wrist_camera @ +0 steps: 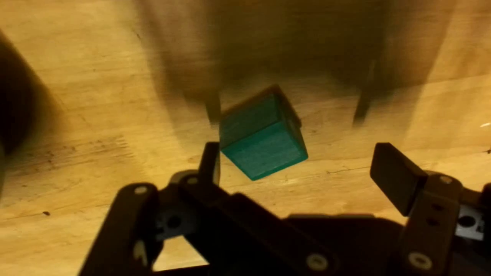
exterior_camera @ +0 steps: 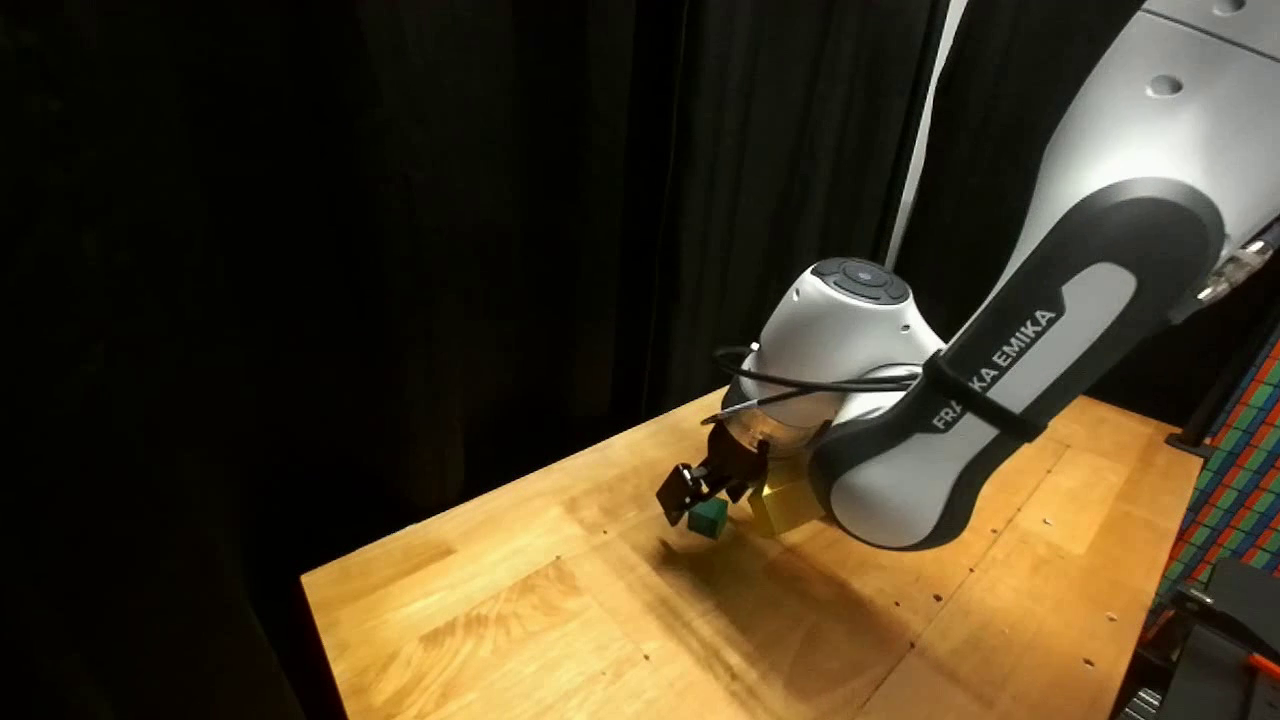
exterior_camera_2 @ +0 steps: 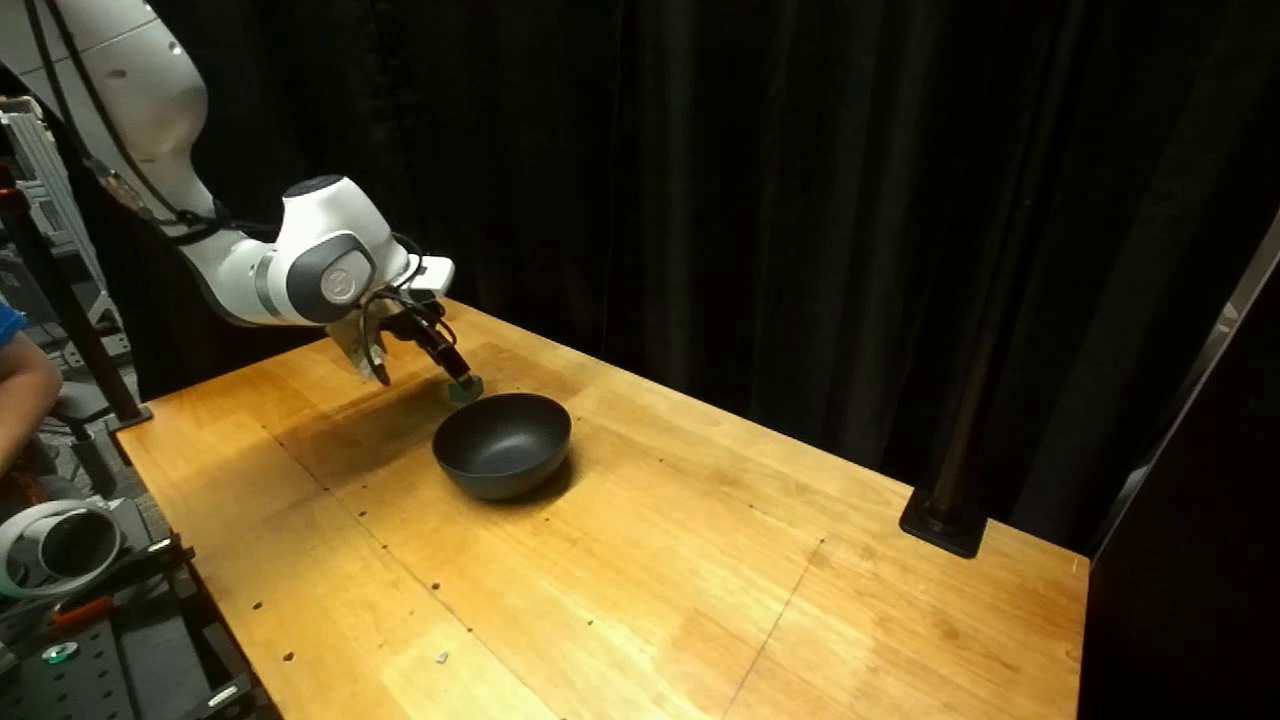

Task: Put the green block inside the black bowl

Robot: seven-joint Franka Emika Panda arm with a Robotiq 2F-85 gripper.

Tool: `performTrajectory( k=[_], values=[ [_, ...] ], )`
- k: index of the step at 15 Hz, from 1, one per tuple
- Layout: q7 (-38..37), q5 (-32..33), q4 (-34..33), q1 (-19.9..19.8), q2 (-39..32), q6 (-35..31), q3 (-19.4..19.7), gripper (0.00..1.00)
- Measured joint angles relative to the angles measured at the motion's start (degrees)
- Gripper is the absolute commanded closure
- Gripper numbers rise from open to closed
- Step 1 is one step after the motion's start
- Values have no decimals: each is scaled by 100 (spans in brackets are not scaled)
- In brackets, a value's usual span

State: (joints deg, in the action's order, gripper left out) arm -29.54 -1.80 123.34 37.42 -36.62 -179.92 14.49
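The gripper was held with its jaws parted wide. In the wrist view the green block was seen on the wooden table, close to the jaw at nine o'clock; whether it was touched could not be told. In an exterior view it was shown outside the black bowl, near its rim at eleven o'clock.

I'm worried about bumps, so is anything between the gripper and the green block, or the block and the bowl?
Nothing visible stands between the open gripper and green block. From there into the black bowl, an exterior view shows only the bowl's own rim to clear.
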Motion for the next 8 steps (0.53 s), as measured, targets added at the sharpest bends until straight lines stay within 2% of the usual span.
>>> performTrajectory(
  k=[1,4,6,8],
  values=[
    [-28,-101,-24,225,-115,-94,215,26],
    [-30,-484,-102,762,-425,-187,673,51],
    [-29,-668,-135,965,-541,-183,827,66],
    [-25,-773,-137,1047,-556,-145,883,66]
  ],
)
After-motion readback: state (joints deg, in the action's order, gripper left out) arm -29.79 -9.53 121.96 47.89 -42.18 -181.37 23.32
